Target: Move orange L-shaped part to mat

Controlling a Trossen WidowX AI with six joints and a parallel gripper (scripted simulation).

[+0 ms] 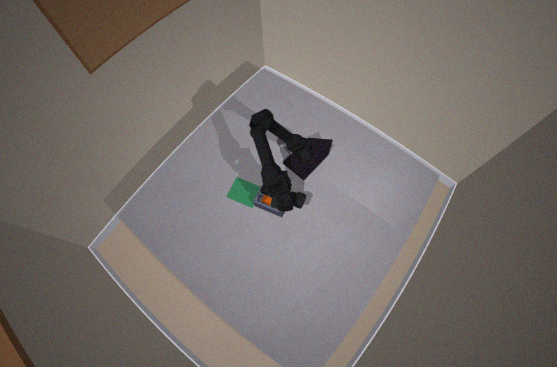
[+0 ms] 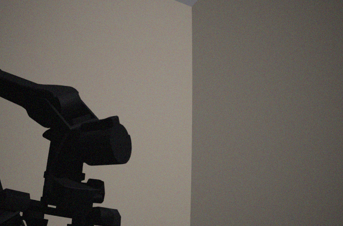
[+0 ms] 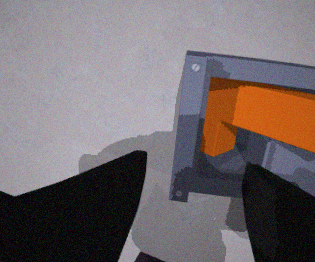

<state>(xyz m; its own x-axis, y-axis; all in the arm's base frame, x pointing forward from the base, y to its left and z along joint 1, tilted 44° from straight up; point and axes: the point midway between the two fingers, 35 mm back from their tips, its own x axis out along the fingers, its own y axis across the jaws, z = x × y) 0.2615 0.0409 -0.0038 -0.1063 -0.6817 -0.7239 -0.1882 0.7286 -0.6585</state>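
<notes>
In the wrist view the tool (image 3: 192, 212) hangs above the tabletop (image 3: 83, 57) with its two dark fingers partly spread and nothing between them. The gap between them frames the near corner of the tray (image 3: 189, 123), not the part. The part (image 3: 269, 117) lies up and to the right of that gap. One end of it has tipped up out of the pocket, the one away from the L-shaped end at the tray's left, while its long axis runs off toward the right edge of the view, sloping slightly downward. So the raised end is, by my judgement, the farthest bit of the part from the tool, off toward the right edge of the view. A pinch would seem to call for moving forward and right, then down, with the fingers straddling the part across its width. From the top view the tool is hidden under the arm. The part (image 1: 266, 199) shows as a small orange patch in the tray (image 1: 274, 210), with the mat (image 1: 241, 192) just beside the tray on the far side from the wrist.
</notes>
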